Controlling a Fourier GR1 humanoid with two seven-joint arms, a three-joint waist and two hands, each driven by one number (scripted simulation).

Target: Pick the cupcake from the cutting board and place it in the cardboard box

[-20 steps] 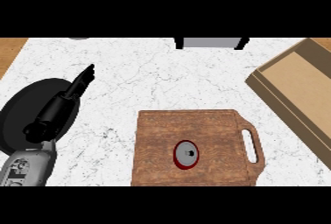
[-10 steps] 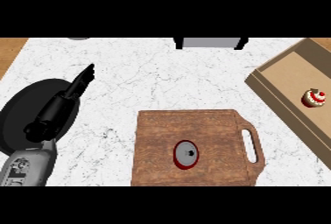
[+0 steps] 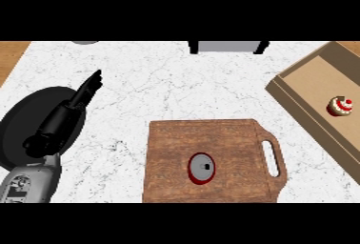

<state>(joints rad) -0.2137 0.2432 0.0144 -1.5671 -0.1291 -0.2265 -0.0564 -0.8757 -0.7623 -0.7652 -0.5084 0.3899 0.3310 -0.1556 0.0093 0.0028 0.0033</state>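
Seen from above on a white marbled counter point(image 3: 175, 86): a brown wooden cutting board point(image 3: 211, 143) at about 6 o'clock of the view, handle slot toward 3 o'clock, carrying a small round red-rimmed grey object point(image 3: 202, 167) near its middle, its nature not clear. At 3 o'clock, partly cut by the view's edge, an open cardboard box point(image 3: 295, 90) lying at a slant, well apart from the board's upper corner. Inside the box, resting on its floor toward the right edge of the view, the cupcake point(image 3: 341, 106), pale with a red-and-white top, not touching any hand. At 9 o'clock, a black round plate point(image 3: 17, 128) partly off the view's left edge. Lying across the plate's right part, the left hand point(image 3: 81, 95) on its grey forearm, rising from 7 o'clock and pointing toward 1 o'clock, fingers straight and together, closed round nothing, fingertips out over the bare counter just past the plate's rim. No sign of the right hand anywhere in the view. At 12 o'clock, a grey object with dark sides point(image 3: 226, 46) cut by the upper band, and a small grey shape point(image 3: 85, 42) near 11 o'clock, both too cropped to identify.
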